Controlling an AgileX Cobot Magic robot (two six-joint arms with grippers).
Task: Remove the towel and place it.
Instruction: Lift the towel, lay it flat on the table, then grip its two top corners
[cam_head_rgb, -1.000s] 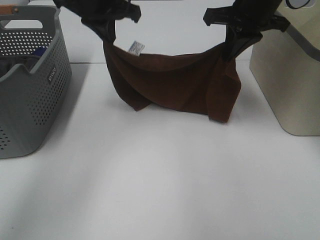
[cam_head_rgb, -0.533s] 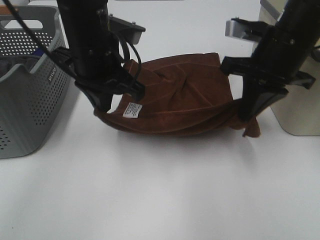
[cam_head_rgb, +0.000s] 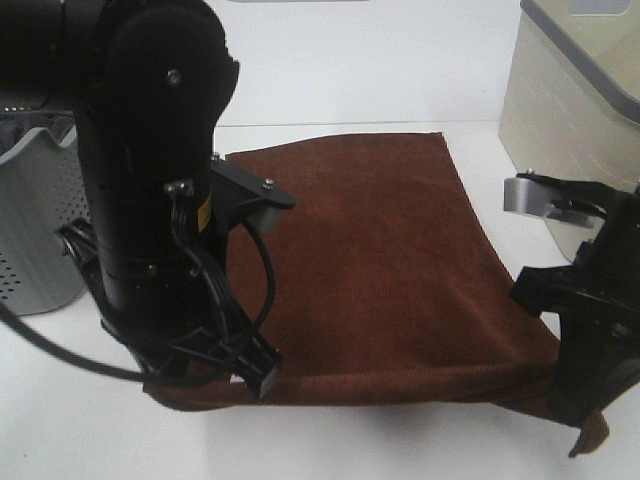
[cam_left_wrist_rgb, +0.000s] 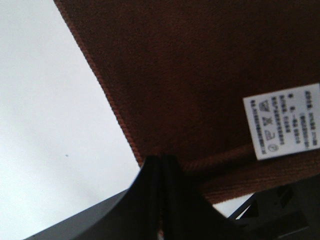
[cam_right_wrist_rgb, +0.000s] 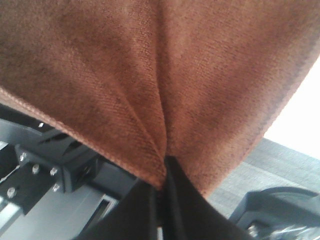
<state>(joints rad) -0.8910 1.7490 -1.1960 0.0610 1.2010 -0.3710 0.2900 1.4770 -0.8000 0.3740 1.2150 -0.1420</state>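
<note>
The left pincer (cam_left_wrist_rgb: 161, 167) and right pincer (cam_right_wrist_rgb: 162, 175) each clamp the towel (cam_head_rgb: 380, 270). Only the left wrist view shows its white tag (cam_left_wrist_rgb: 282, 127), with print probably too blurred to read.

Table (cam_head_rgb: 60, 435), viewed from the front and above. The towel (cam_head_rgb: 380, 260) lies spread across the middle, its far edge flat on the surface towards the back. A basket (cam_head_rgb: 35, 250) stands to the left of the towel, partly hidden behind the left arm (cam_head_rgb: 150, 200), with cloth (cam_head_rgb: 30, 135) inside it. A bin (cam_head_rgb: 565, 110) stands to the right of the towel, towards the back, and the right arm (cam_head_rgb: 590, 330) is in front of it. The left gripper (cam_left_wrist_rgb: 160, 167) is at the towel's near left corner and the right gripper (cam_right_wrist_rgb: 162, 172) at its near right corner. Each pinches the hem between closed jaws. A tag (cam_left_wrist_rgb: 282, 120) lies on the towel just beside the left gripper's hold.
</note>
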